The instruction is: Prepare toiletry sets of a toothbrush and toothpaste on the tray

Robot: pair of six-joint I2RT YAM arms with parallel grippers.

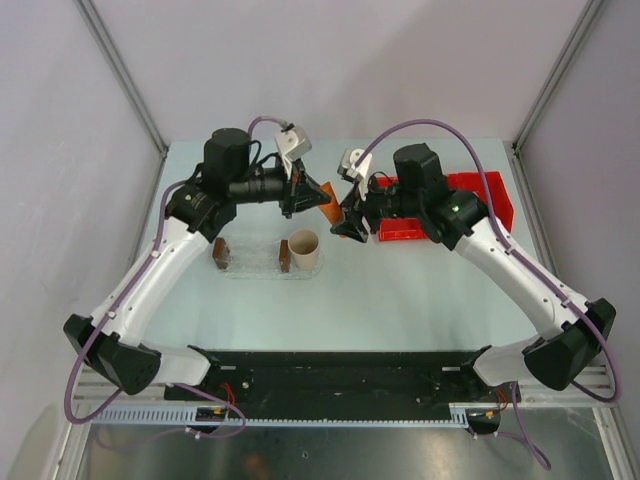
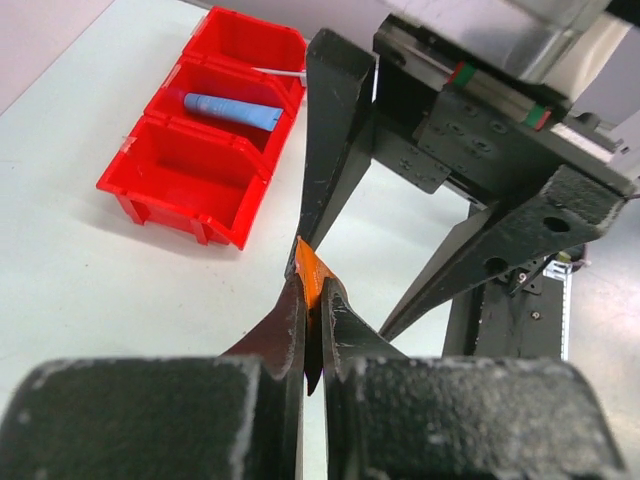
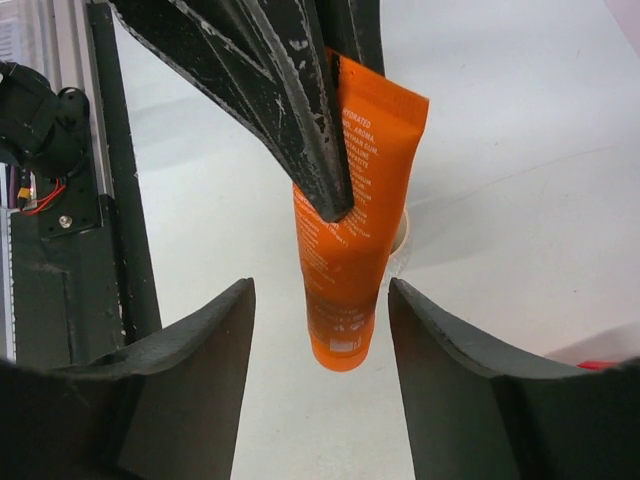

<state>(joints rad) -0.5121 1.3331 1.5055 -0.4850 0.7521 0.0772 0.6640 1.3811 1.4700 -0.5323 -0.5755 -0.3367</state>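
Observation:
My left gripper (image 1: 312, 193) is shut on the flat end of the orange toothpaste tube (image 1: 328, 208) and holds it in the air above the table's middle. In the left wrist view the gripper (image 2: 312, 290) pinches the tube (image 2: 311, 268) edge-on. My right gripper (image 1: 351, 224) is open, its jaws on either side of the tube's cap end without touching it (image 3: 350, 290). The blue toothpaste tube (image 2: 235, 108) lies in the middle compartment of the red bin (image 2: 190, 195). A thin pale stick (image 2: 278, 72), perhaps the toothbrush, lies in the far compartment. The clear tray (image 1: 252, 271) shows faintly left of centre.
A beige cup (image 1: 304, 248) stands at the tray's right end. A clear rack with two brown end blocks (image 1: 220, 252) sits beside it. The red bin (image 1: 495, 195) is at the back right, partly behind my right arm. A black rail runs along the near edge.

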